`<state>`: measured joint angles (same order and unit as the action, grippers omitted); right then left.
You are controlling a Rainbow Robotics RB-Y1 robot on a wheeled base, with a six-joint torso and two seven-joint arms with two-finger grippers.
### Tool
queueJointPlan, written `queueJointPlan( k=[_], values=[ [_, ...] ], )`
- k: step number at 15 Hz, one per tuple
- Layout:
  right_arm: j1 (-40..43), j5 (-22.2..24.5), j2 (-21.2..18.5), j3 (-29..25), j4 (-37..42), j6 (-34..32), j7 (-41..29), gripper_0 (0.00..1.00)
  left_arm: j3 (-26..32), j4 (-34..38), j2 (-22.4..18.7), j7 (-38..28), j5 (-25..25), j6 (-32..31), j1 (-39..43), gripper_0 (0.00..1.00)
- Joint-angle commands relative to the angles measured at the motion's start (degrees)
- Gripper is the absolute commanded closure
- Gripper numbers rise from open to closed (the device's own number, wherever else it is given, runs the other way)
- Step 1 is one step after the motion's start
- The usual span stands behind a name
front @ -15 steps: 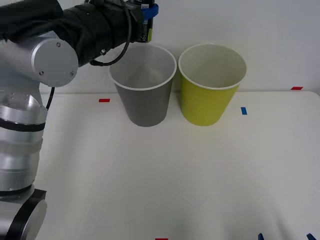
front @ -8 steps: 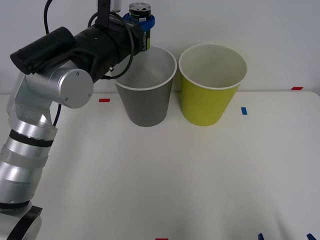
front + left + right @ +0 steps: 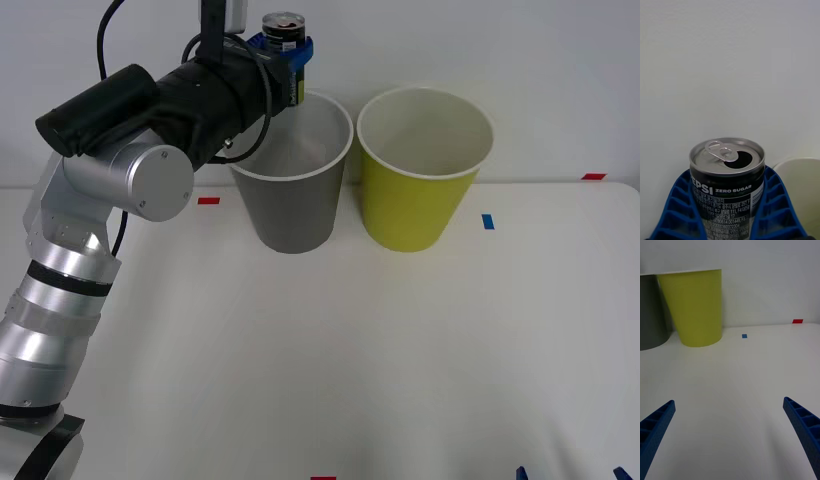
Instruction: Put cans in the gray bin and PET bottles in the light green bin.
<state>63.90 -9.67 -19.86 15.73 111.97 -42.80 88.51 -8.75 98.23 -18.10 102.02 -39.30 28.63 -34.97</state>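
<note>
Left gripper point(image 3: 284, 52) clamped on upright can point(image 3: 285, 50), upper left of centre in the front view, above the gray bin's point(image 3: 292, 205) back-left rim. Green bin point(image 3: 420, 200) just right of gray. Right gripper point(image 3: 730, 438) spread wide, low over the table point(image 3: 400, 350).

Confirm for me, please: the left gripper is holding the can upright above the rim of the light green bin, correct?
Not quite. The left gripper holds the can upright, but above the rim of the gray bin, not the light green bin, which stands beside it. The front view shows this.
</note>
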Motion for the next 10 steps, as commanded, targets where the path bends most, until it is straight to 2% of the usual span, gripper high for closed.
queueJointPlan(
  k=[1,10],
  values=[
    [0.0,0.0,0.0,0.0,0.0,0.0,0.0,0.00,0.0,0.0,-0.1,-0.2,-1.7,0.0,0.1,0.00],
    [0.0,0.0,0.0,0.0,0.0,0.0,0.0,0.00,0.0,1.3,-0.7,0.1,-5.1,0.5,0.1,0.00]
  ],
)
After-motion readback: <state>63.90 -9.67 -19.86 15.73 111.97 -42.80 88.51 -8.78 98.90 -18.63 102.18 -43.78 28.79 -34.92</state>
